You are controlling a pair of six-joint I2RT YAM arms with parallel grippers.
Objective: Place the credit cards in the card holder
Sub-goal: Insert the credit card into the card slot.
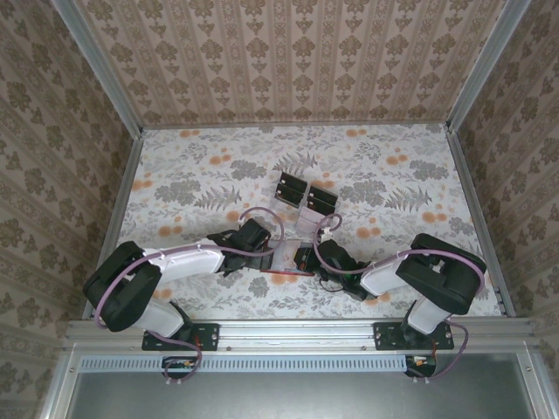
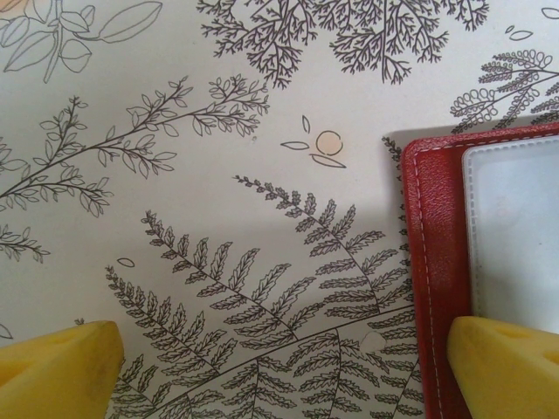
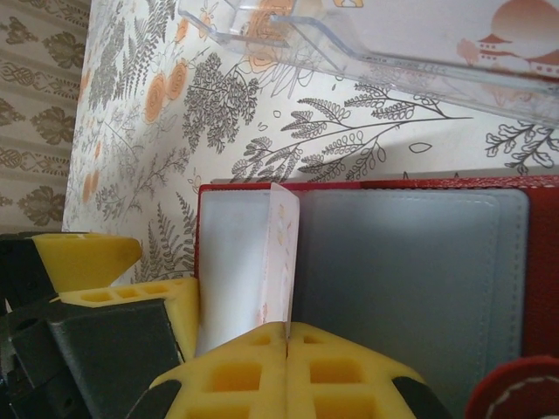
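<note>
Right gripper [image 3: 286,336] clamped on credit card [image 3: 281,253] over open card holder [image 3: 410,279], left gripper [image 2: 279,375] jaws wide apart, holder at its 3 o'clock

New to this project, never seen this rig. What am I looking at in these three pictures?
Two table-mounted robot arms, left and right, seen from an overhead camera; the other two pictures come from cameras on their wrists. On the floral table lie an open red card holder and more cards in clear plastic stands. The right gripper is shut on a pale card, edge-on over the holder's grey pocket. The left gripper is open, one finger over the holder's edge.
</note>
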